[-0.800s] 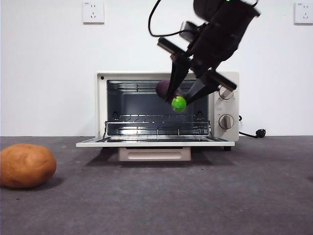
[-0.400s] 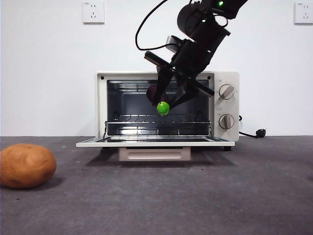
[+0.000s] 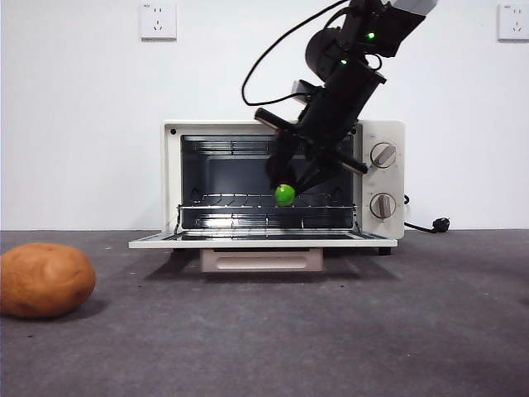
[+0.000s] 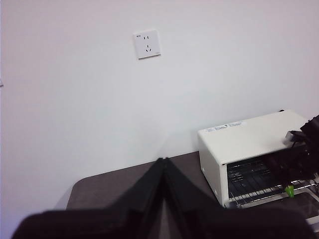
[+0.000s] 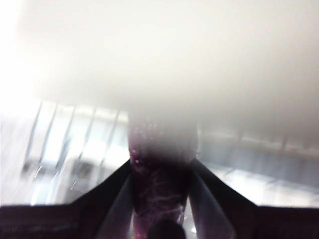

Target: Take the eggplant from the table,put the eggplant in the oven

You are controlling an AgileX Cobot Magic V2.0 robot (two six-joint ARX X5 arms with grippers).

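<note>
Eggplant (image 3: 283, 188) held inside the mouth of the oven (image 3: 285, 182), just above the wire rack (image 3: 248, 201), green stem cap pointing out toward the front camera, purple body mostly hidden behind the jaws. Dark purple and glossy in the right wrist view (image 5: 159, 184), speckled with highlights, narrow enough to sit between both jaws. Probably light, rigid and hollow, a plastic toy by the look of it; smooth skin likely slippery, so a mid-body pinch across the narrow width looks safest, well clear of the tapering ends. No sign of crushing or flex under the present hold.

Right end effector (image 3: 291, 178) clenched on the eggplant, reaching down at a slant from the upper right through the open doorway, cable looping behind. Oven door (image 3: 262, 241) dropped flat, level with the desk (image 3: 331, 331). Two knobs (image 3: 382, 155) on the cream panel at the right, power plug (image 3: 440, 223) trailing beyond.

Left end effector (image 4: 163, 172) waiting well apart, high and off to the side, jaws pressed together on nothing, looking across at the oven and a wall socket (image 4: 147, 44).

Brown potato (image 3: 45, 279) resting on the desk at the far left, untouched.
</note>
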